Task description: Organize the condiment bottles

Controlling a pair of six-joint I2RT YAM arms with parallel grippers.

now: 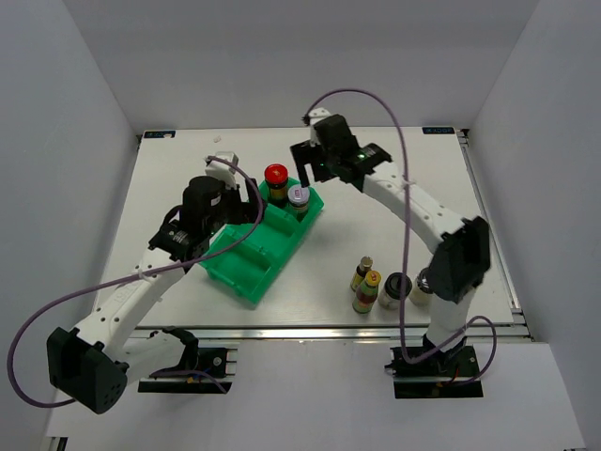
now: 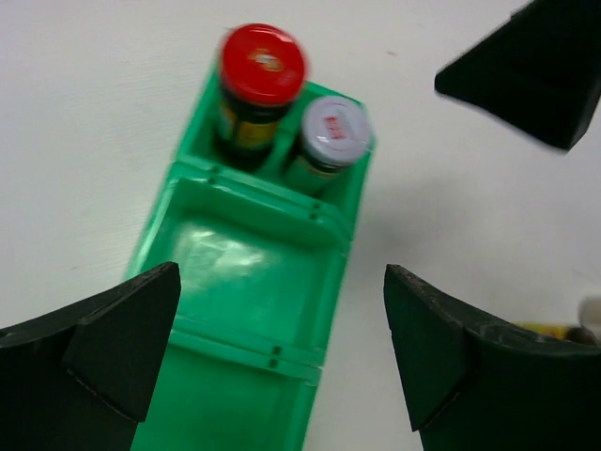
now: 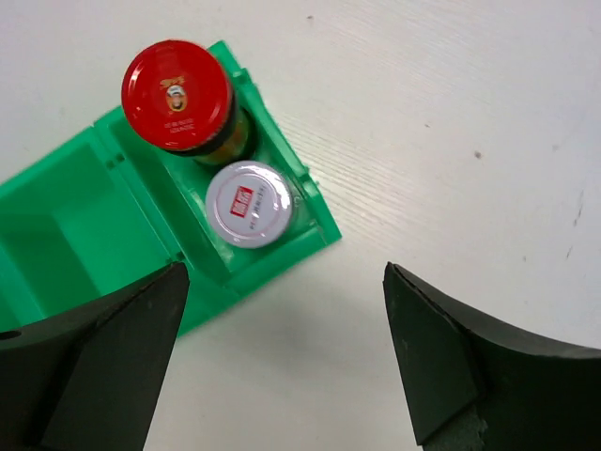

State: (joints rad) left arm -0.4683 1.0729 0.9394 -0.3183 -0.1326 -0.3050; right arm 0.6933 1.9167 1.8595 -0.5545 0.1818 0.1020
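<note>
1. White worktop (image 1: 319, 272) boxed in by pale walls (image 1: 56, 141) carries everything. Only the top view takes in both arm bases at the near edge.
2. Only the top view shows clearly the four condiments standing loose by the right arm (image 1: 441, 244). The two slim bottles (image 1: 366, 291) are one behind the other. To their right are the two black-lidded jars (image 1: 395, 287), the outer one partly hidden behind the arm, the inner one crossed by the arm's purple cable (image 1: 406, 235).
3. A green bin (image 1: 254, 272) lies diagonally at mid-worktop, split into three compartments.
4. The left fingers (image 2: 103, 366) hang above the bin's middle compartment, spread wide with nothing between them. Both binned jars stand beyond their tips.
5. The bin's far compartment holds the red-capped jar (image 1: 276, 175) and, just beside it, the silver-lidded jar (image 1: 299, 195), both upright. The wrist views show a printed mark on each lid that the top view is too small to show.
6. The right fingers (image 3: 103, 366) are released and wide apart, grasping nothing, above the bin's far corner. In their own view the silver-lidded jar sits up and left of the gap, clear of both. One of them shows as a dark wedge at the top right of the left wrist view.
</note>
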